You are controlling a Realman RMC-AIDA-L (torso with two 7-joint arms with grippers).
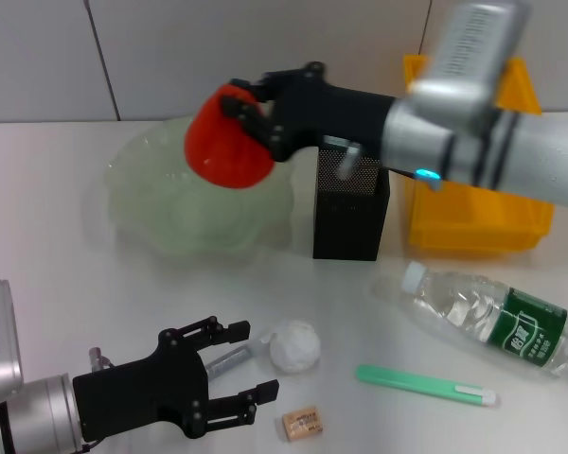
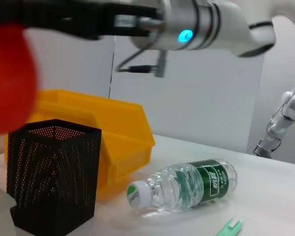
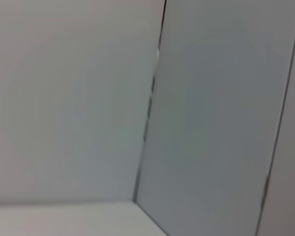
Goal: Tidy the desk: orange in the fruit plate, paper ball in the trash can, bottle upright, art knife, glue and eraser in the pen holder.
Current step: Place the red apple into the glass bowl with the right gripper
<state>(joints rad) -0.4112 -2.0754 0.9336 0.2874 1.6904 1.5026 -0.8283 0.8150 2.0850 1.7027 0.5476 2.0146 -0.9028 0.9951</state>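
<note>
Several small things lie at the near edge of the desk: the eraser (image 1: 302, 423), the paper ball (image 1: 294, 344) just behind it, and the green art knife (image 1: 424, 385) more to the right. The left gripper (image 1: 242, 369) hovers low above the desk beside them, with its fingers spread apart and nothing between them; a grey stick, maybe the glue, lies just at its fingertips. Behind the knife the bottle (image 1: 495, 317) lies on its side. Farther back stands the black pen holder (image 1: 350, 210), with the yellow bin (image 1: 478, 227) at its right and the pale fruit plate (image 1: 175, 208) at its left. Above the plate's far side the right gripper (image 1: 260, 104) is clenched around the orange (image 1: 227, 138), holding it in the air.
</note>
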